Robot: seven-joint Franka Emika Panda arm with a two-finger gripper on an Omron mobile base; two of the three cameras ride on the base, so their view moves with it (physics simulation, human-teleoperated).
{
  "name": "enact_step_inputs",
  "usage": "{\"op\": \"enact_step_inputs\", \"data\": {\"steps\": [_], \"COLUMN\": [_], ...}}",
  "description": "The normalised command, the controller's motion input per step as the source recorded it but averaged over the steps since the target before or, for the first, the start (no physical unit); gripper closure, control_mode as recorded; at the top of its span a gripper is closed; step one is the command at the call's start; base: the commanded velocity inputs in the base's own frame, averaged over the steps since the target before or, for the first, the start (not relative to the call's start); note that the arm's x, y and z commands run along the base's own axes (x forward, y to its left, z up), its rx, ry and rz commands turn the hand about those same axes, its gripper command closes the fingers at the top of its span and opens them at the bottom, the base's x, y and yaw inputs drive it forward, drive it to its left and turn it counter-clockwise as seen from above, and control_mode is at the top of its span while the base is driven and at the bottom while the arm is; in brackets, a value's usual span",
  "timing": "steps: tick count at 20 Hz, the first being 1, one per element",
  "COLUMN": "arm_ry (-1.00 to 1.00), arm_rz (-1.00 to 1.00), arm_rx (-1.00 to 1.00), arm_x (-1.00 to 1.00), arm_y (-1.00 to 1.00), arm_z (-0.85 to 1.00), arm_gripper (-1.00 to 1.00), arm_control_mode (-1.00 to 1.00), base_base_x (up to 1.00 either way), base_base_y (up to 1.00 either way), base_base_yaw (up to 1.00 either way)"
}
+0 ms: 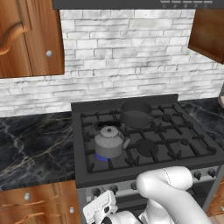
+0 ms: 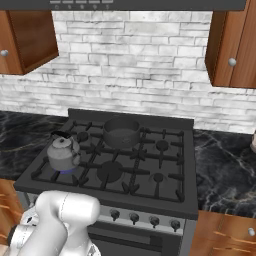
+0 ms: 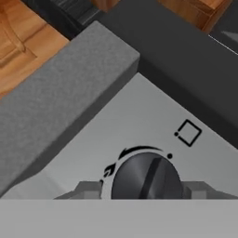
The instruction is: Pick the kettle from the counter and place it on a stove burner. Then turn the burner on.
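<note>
Dull-grey kettle (image 1: 109, 141), blue flame, black veined counter (image 1: 35, 148).

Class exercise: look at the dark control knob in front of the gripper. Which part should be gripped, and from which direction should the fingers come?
Grip the round body of the knob across its sides, approaching straight on toward the silver front panel. The knob is a short disc standing out from the panel, and the fingertips already flank it on either side.

A dark round knob (image 3: 146, 175) on the silver panel (image 3: 139, 121) — tool (image 3: 143, 189) fingertips flanking it.
</note>
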Motion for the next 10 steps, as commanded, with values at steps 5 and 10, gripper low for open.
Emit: {"op": "enact_step_inputs", "data": {"steps": [5,10], "arm_ry": [0.43,0.44], "arm_rz": [0.36,0.35], "arm_rx": [-0.23,-0.23], "arm_x": [0.00,0.00], "arm_y": [0.00,0.00], "arm_z": [-0.52,-0.49], "arm_gripper": [1.00,1.00], "arm_control_mode": [-1.00,-1.00], "base_base_x": [0.00,0.00], "base_base_y": [0.00,0.00], "base_base_yaw": [0.00,0.00]}}
